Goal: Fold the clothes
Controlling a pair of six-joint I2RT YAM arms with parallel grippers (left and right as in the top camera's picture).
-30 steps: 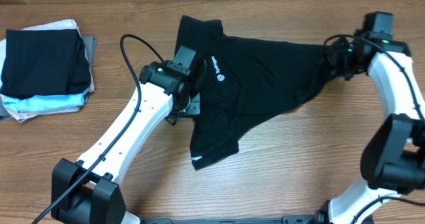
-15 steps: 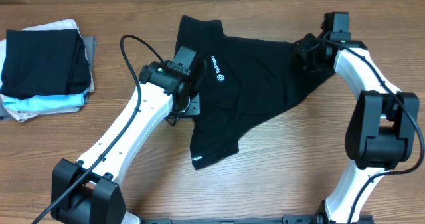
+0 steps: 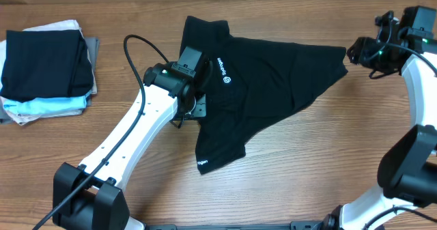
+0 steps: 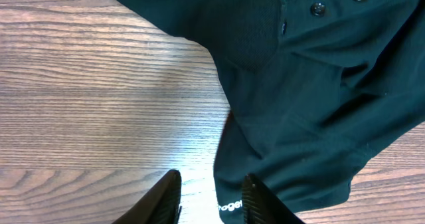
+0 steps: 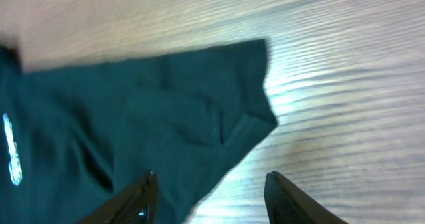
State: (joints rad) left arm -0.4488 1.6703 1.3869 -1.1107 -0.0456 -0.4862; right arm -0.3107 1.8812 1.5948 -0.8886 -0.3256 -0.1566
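Bench, near edge: wooden table (image 3: 307, 182) bare between the two arm bases.

Clothes (image 3: 273, 80): one black T-shirt, lying flat but rumpled across the middle of the table, nothing lifted; one sleeve points toward the near edge, with white lettering (image 3: 203, 164) at its hem; small white logo (image 3: 225, 72) faces up on the chest; the body narrows to a corner at the right; another flap reaches toward the far edge.

Left gripper (image 4: 211, 201): over the shirt's left edge, beside the logo; wrist view shows both fingers apart with a moderate gap, bare wood and the lettered hem below that gap; nothing pinched between the fingers; the tips do not touch the cloth.

Right gripper (image 5: 212, 201): just beyond the shirt's right-hand corner, at the right side of the table; fingers spread wide, the space between them empty; the corner of the fabric lies flat on the wood below, apart from both fingers.

Far left: stack of folded garments (image 3: 44, 66), black on top, pale blue and lighter layers beneath; well apart from the shirt.
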